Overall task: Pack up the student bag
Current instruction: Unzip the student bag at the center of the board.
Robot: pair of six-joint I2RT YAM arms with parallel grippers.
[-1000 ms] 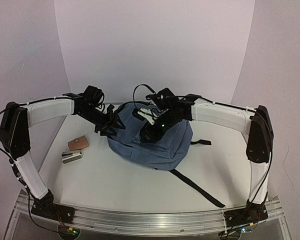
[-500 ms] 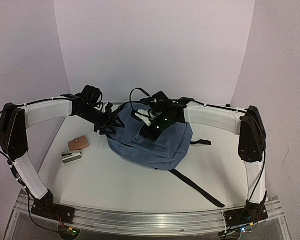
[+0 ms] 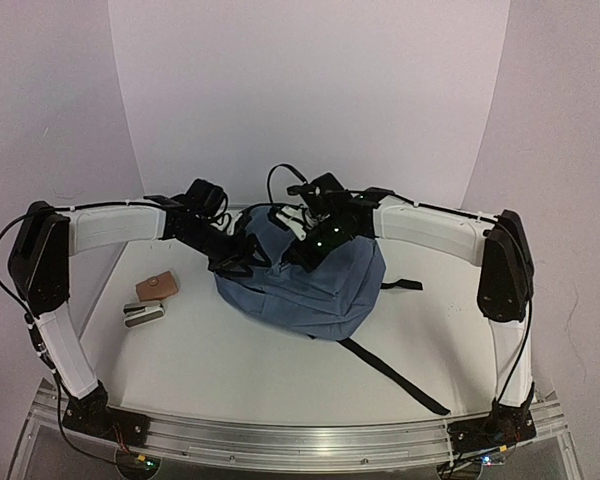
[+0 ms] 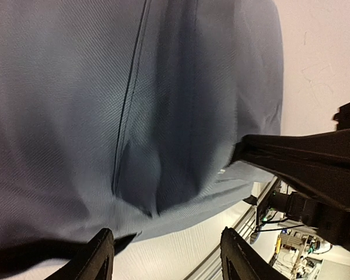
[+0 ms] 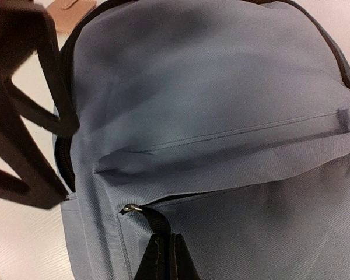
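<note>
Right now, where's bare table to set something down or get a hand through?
Widest bare patch: front of the table, between backpack, rail and long strap. Another right of the backpack, below the short strap. Left is tighter: wallet and a small grey item. Crowded at the backpack's far edge, where left gripper and right gripper meet.

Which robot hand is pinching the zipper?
The right gripper: its jaws are shut on the black zipper pull of the student bag. The left gripper has its jaws apart.
</note>
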